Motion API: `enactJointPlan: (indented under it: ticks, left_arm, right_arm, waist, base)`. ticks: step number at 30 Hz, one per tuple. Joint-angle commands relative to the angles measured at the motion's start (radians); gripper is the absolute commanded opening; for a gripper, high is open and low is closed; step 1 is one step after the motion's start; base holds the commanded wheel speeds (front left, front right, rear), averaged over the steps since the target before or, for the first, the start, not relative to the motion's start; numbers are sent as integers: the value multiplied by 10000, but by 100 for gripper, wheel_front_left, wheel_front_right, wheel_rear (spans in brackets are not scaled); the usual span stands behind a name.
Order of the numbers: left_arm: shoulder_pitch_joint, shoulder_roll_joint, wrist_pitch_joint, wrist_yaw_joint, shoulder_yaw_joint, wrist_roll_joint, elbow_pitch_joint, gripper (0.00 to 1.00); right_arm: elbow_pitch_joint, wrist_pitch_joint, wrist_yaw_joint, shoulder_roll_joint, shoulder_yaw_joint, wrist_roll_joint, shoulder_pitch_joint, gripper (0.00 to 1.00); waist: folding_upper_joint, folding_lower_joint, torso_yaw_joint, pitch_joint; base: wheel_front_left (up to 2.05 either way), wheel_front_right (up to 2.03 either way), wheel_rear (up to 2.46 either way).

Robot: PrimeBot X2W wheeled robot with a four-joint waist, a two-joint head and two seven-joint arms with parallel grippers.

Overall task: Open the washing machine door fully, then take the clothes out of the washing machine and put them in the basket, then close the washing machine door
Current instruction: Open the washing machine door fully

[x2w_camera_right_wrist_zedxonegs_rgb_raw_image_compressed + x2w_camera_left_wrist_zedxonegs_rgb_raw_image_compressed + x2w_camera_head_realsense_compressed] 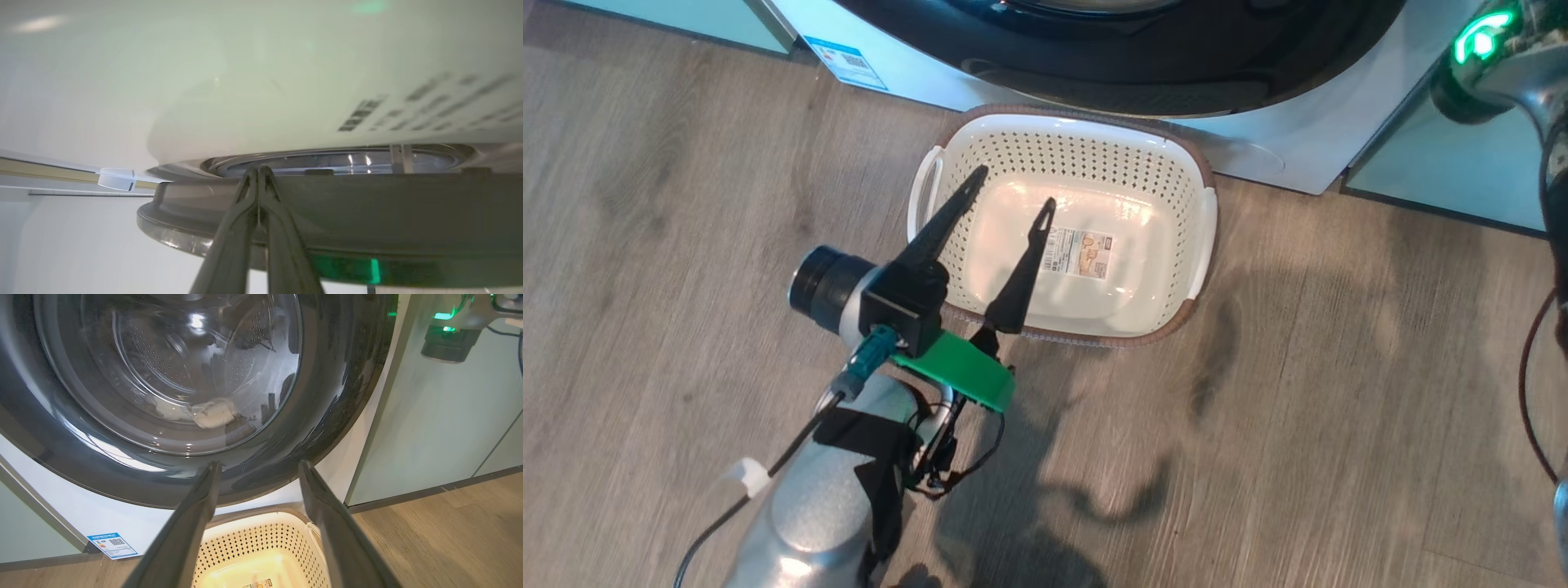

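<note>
The basket (1202, 233) stands on the wooden floor (1339, 408), at the floor's far edge and hard against the foot of the washing machine (1282, 147). A label (1083, 253) shows on its bottom. The washing machine door (1143, 77) bulges out above the basket's far rim, so from the head view the black ring overhangs that side.

The left claw (1013, 189) hangs over the basket's near-left part with its two fingers spread wide, nothing between them. In its own wrist view, the left claw (258, 464) points at the lower rim of the door (339, 396). The clothes (212, 412) show through the glass as a cream lump low in the steel drum. The door stands ajar before the opening, between the left claw and the cloth.

The right claw (258, 171) is pressed together, with its tips at the gap between the door's grey rim (367, 204) and the white front. Whether they touch the door cannot be told.

A blue sticker (112, 545) sits at the washer's lower left corner. A pale green cabinet panel (441, 416) flanks the machine on the right, with the right arm (1486, 49) and its green light in front of it.
</note>
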Motion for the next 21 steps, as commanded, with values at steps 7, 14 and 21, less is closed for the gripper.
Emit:
enactJointPlan:
  ticks: [7,14,21]
  left_arm:
    - [-303,94,-61,64,150,-69,-381,100]
    - [-350,85,-61,133,74,-122,-413,100]
    - [-341,82,-61,195,77,-151,-457,100]
  right_arm:
    - [395,-41,-27,121,324,-310,-1015,0]
    - [745,175,-27,125,548,-438,-1355,0]
    - [472,165,-27,127,726,-600,-1074,0]
  waist:
    - [0,0,139,104]
    - [0,0,223,173]
    - [0,0,192,191]
  base:
    - [0,0,0]
    - [0,0,0]
    - [0,0,0]
